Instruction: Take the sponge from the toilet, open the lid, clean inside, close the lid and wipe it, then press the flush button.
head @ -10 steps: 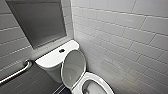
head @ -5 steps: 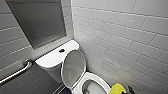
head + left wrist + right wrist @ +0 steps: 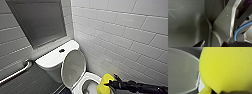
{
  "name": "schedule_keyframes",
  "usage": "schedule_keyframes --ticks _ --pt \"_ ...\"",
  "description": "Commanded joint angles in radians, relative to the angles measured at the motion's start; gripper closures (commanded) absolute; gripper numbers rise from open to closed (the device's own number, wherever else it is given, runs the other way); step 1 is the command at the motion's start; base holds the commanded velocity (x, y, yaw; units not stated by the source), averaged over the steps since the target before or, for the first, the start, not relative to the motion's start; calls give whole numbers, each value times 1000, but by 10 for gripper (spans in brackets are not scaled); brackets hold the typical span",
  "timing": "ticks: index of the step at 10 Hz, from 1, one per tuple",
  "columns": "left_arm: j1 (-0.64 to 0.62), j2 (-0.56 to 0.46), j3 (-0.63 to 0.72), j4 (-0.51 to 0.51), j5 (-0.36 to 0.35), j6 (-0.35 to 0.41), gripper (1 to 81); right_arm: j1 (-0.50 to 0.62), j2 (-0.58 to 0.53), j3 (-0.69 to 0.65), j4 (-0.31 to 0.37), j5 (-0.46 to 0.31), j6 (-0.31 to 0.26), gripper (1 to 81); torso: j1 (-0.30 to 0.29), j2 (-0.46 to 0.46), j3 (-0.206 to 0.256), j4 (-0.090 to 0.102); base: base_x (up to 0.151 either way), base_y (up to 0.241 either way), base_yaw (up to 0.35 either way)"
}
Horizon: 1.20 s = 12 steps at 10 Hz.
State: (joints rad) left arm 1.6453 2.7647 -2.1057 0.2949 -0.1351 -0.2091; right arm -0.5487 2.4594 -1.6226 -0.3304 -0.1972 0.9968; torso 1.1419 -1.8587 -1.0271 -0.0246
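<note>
The right gripper point(image 3: 110, 84) comes in from the lower right on a black arm and is clamped on the sponge point(image 3: 106, 78). The squeeze pinches the bright yellow block in the middle, so it bulges above and below the jaws. The sponge is at the right-hand edge of the toilet point(image 3: 53, 60) bowl, over the white rim point(image 3: 93, 76) on the side nearest the tiled wall point(image 3: 120, 37). Whether it touches the rim cannot be told. In the right wrist view the sponge point(image 3: 225, 69) looms large, and the greyish underside of the lid point(image 3: 181, 72) is behind it.

The lid point(image 3: 73, 66) stands raised, leaning back toward the tank with its grey underside facing the bowl. It hides part of the tank front. The flat white tank top carries the small dark flush button point(image 3: 61, 50) at its centre, uncovered and well apart from the sponge.

The tiled wall runs close along the right side of the toilet, so the arm has little room on that side. Above the tank a dark recessed panel point(image 3: 40, 22) is set into the wall. To the left, a metal grab bar point(image 3: 17, 72) slants along the grey tiles.

The left wrist view shows dark moulded robot parts and a blue cable point(image 3: 241, 28). How the left gripper stands cannot be told from it.
</note>
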Motion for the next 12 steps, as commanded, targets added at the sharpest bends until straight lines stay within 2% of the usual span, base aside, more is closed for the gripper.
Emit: schedule_keyframes --ticks 1,3,6,8,9,10,12 --pt "15 -8 19 7 65 5 10 192 165 -175 -42 -80 0 811 0 0 0 0 0 0 0" --pt "17 -13 19 3 65 5 10 216 267 -261 -55 -87 -1 811 0 0 0 0 0 0 0" --pt "23 -16 19 0 65 4 10 241 385 -355 -55 -47 2 811 0 0 0 0 0 0 0" --pt "35 -19 19 -2 65 2 10 224 431 -437 -45 70 19 811 0 0 0 0 0 0 0" --pt "38 -19 16 -2 65 1 10 206 447 -460 -33 116 54 811 0 0 0 0 0 0 0" --pt "41 -19 10 -2 65 1 10 181 454 -480 -29 140 80 811 0 0 0 0 0 0 0" --pt "47 -13 0 -2 65 1 10 154 453 -502 -36 156 80 811 0 0 0 0 0 0 0"
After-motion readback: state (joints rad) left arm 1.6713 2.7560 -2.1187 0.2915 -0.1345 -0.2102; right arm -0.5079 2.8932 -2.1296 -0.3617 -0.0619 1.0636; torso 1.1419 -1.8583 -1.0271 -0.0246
